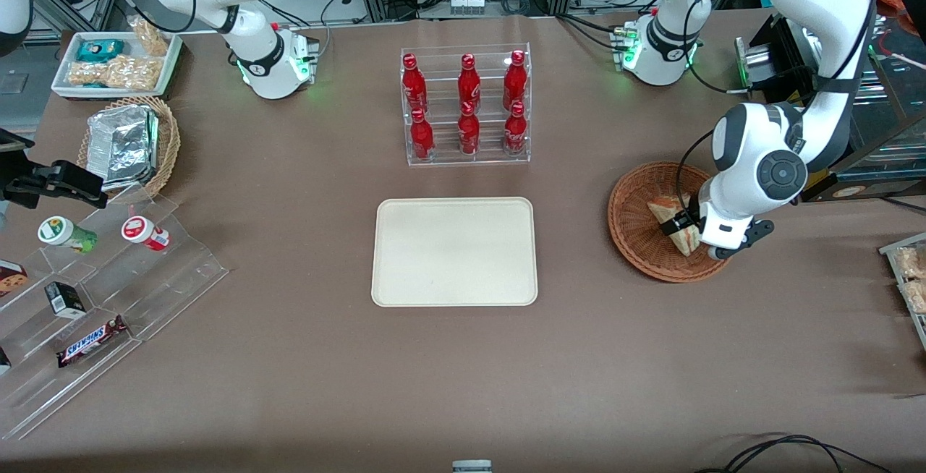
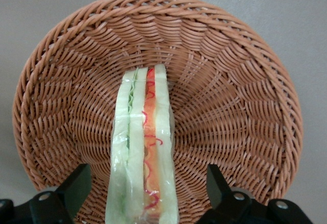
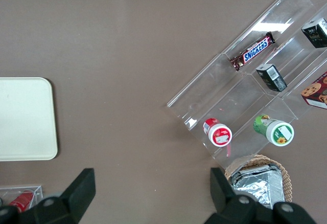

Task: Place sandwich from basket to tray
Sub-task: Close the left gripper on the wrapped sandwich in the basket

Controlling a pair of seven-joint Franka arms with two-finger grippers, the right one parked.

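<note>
- The brown worktop (image 1: pixel 289 357) fills the scene, with cables and rig frames along its edge farthest from the front camera; it leaves open ground between the two task containers, so the carry itself has little to hit.
- The large flat cream-beige rectangular tray (image 1: pixel 454 252) with rounded corners lies bare in the middle of the worktop, nearer the front camera than a clear rack of red bottles (image 1: pixel 466 105). A transfer swung too far toward that rack could knock a bottle.
- The round, shallow, reddish-brown woven wicker basket (image 1: pixel 636 231) sits toward the working arm's end, well apart from the tray. Its raised rim could catch a low exit; being light, it would probably drag or tip.
- The left arm's gripper (image 2: pixel 145 193) hangs low over the basket with its fingers (image 2: pixel 76 185) spread apart, one on each side of the wedge and touching neither face.
- The small triangular wrapped sandwich (image 2: pixel 143 157) of pale bread with green and red-orange filling stands on edge inside the basket, between those fingers. It looks soft and film-wrapped: a hard squeeze may crush it, a light one may let it slip out, and an off-centre close could topple it flat.
</note>
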